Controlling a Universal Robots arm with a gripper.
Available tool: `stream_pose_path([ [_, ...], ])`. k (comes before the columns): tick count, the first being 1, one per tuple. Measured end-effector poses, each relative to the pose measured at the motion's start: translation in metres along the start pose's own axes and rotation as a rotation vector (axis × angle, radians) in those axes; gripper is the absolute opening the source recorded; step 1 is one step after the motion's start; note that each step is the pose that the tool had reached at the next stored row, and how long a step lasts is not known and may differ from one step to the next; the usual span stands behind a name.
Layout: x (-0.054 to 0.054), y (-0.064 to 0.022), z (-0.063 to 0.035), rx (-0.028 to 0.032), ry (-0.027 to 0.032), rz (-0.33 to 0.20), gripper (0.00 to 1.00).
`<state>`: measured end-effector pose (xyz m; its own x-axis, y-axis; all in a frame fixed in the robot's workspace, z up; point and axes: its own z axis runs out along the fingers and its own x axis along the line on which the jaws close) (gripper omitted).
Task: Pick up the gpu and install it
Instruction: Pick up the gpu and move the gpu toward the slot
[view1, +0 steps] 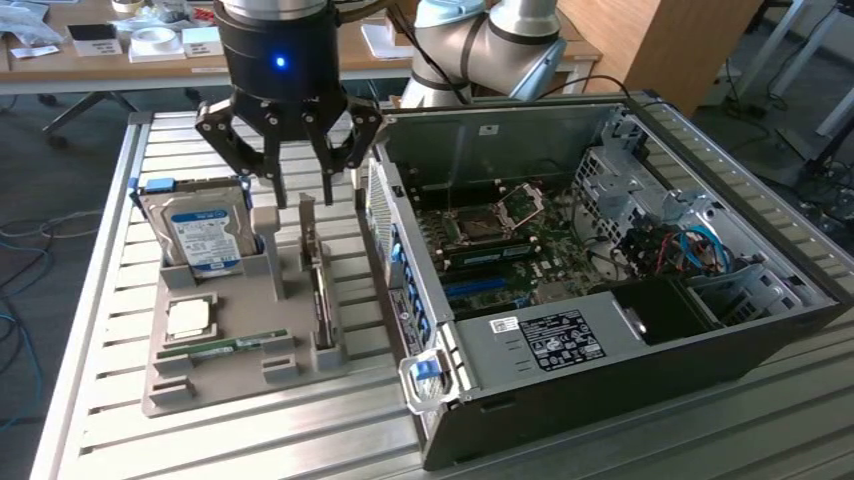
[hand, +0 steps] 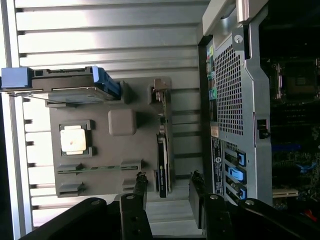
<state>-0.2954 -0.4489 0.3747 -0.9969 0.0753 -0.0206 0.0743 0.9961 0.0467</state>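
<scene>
STEP: pick-up approach (judged), gpu (view1: 320, 300) not yet gripped | GRIPPER (view1: 302, 195): above tray (view1: 220, 385), fingers (hand: 140, 186) apart, holding nothing | GPU: upright on edge in tray slot, on tray's side nearest computer case (view1: 627, 330) | NEXT CALLS FOR: fingers centred across thin card, square closure

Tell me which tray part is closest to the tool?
The gpu: the thin card on edge nearest the computer case, directly below the tool; the hard drive stands aside.
</scene>
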Motion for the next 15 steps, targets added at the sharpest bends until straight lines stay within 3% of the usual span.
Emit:
stream_pose_path([
  [15,0.001,-0.0012,0.0262,-0.0010,0.0001,0.000,0.47],
])
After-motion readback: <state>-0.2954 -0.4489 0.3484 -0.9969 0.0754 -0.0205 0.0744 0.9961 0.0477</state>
